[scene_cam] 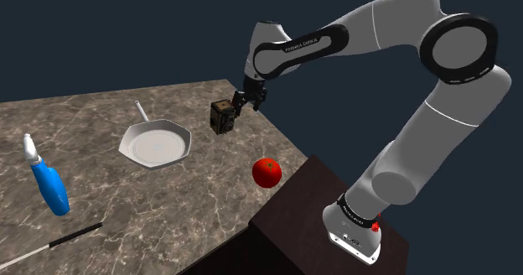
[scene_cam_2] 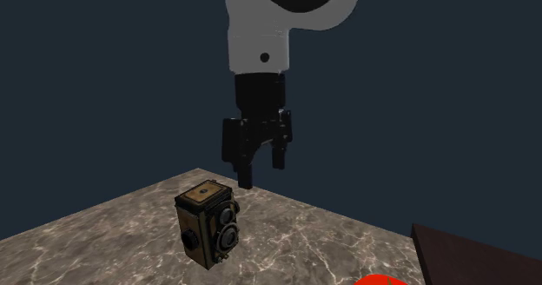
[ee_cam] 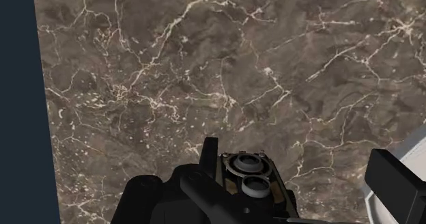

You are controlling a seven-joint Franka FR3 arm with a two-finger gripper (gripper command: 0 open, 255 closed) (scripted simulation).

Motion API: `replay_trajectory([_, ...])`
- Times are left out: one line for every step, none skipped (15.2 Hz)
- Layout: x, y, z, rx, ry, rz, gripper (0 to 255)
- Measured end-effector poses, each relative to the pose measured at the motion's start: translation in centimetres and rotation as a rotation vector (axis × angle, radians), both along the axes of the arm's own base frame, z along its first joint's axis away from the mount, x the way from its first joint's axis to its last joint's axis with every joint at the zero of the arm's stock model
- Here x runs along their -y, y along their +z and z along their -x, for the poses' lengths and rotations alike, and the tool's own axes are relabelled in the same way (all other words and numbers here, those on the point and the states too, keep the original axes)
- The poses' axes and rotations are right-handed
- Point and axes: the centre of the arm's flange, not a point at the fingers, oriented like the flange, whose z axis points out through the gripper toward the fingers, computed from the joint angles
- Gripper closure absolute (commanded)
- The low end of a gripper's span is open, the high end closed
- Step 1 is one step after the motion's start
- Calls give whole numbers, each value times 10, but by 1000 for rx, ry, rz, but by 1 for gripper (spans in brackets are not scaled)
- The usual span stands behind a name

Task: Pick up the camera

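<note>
Near the far corner of the brown, white-veined marble tabletop (scene_cam: 209, 189), at the upper middle of the shoulder view, the small boxy brown-and-black twin-lens camera (scene_cam: 221, 116) is spotted. It lies just to the shoulder view's left of the all-black two-finger gripper (scene_cam: 249, 104). And the jaws are spread: in the second exterior view the two fingers (scene_cam_2: 244, 166) are seen apart, hanging above the camera and a little to the frame's right of it, with nothing pinched between them. No contact is made yet; a gap is shown between fingertip and camera top. In the wrist view the twin round lenses (ee_cam: 247, 166) are caught close beside one finger, so the camera is judged off-centre rather than squarely between the two. The box looks tipped in the second exterior view, though whether that lean is its own or the picture's cannot be told.

Handling is judged thus: a stiff, hard body, fairly heavy for its size, with glass and small knobs that could be damaged or let a finger slip. The flat side panels are favoured for the grip, taken around mid-height, with the lenses and top avoided. Recentring over the box is called for first. Lower in the shoulder view, a white octagonal pan (scene_cam: 156, 144), a round red fruit (scene_cam: 266, 172) and a blue spray bottle (scene_cam: 49, 181) are seen well apart from it.
</note>
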Motion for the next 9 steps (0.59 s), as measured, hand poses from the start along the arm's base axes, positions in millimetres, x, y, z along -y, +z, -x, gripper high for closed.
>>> replay_trajectory([2,-7,-9,4,-5,4,0])
replay_trajectory([2,-12,-22,9,-9,9,0])
replay_trajectory([4,-20,-29,13,-14,13,0])
replay_trajectory([6,-30,-38,17,-19,18,0])
replay_trajectory([7,-37,-50,22,-24,22,0])
replay_trajectory([10,-44,-58,26,-29,27,0])
replay_trajectory([11,-51,-67,30,-33,31,0])
replay_trajectory([13,-58,-78,34,-37,35,0])
replay_trajectory([13,-64,-82,35,-39,37,0])
